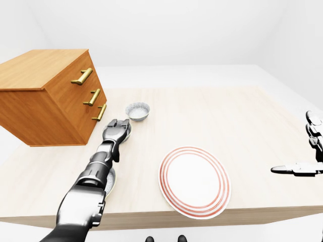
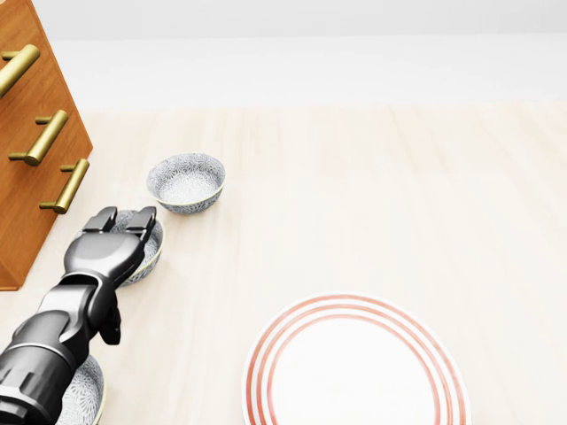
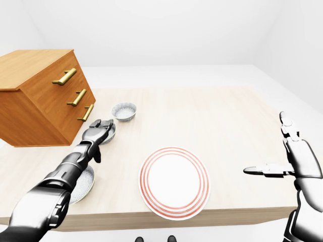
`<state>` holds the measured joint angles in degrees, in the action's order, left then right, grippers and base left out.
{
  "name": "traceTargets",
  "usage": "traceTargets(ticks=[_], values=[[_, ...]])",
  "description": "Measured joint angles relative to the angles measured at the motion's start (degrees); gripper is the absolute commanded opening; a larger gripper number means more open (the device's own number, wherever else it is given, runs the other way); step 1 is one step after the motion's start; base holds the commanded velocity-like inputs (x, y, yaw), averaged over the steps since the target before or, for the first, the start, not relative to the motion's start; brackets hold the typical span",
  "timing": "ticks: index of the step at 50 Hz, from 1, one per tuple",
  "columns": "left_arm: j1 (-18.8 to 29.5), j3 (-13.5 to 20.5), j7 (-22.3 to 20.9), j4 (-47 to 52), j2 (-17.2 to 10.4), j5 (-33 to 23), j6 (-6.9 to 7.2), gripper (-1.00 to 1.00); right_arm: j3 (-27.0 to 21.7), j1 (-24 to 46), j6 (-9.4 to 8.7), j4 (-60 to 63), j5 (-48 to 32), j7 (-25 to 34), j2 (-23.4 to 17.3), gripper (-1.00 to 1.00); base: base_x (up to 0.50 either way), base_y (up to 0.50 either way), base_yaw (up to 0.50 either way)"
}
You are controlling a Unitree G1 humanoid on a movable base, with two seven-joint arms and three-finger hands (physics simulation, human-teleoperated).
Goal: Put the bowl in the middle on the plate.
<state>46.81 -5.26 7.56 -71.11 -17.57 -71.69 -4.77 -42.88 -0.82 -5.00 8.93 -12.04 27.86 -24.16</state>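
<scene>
Three patterned grey bowls stand in a column at the left of the head view. The middle bowl [image 2: 151, 255] lies partly under my left hand [image 2: 124, 218], whose open fingers rest over its left rim without closing round it. The far bowl [image 2: 185, 181] sits just above it, and the near bowl [image 2: 85, 390] shows at the bottom left, half hidden by my forearm. The white plate [image 2: 354, 372] with red rings lies at the bottom centre, bare. My right hand [image 3: 282, 156] hovers open over the right part of the table in the right-eye view.
A wooden dresser [image 2: 27, 150] with brass handles stands at the left, close to the bowls. The pale wooden table [image 2: 381, 195] stretches between the bowls and the plate. Its near edge [image 3: 202, 217] runs just below the plate.
</scene>
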Motion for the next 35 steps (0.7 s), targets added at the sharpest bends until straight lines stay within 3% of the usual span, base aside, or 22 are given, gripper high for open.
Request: traceTargets(ticks=[35], values=[[0.3,-0.3,0.8,-1.0,0.7,0.0,0.28,1.0,-1.7,-0.8,0.0,1.3,1.0,1.6,0.4,1.0,0.0,0.0,0.0]])
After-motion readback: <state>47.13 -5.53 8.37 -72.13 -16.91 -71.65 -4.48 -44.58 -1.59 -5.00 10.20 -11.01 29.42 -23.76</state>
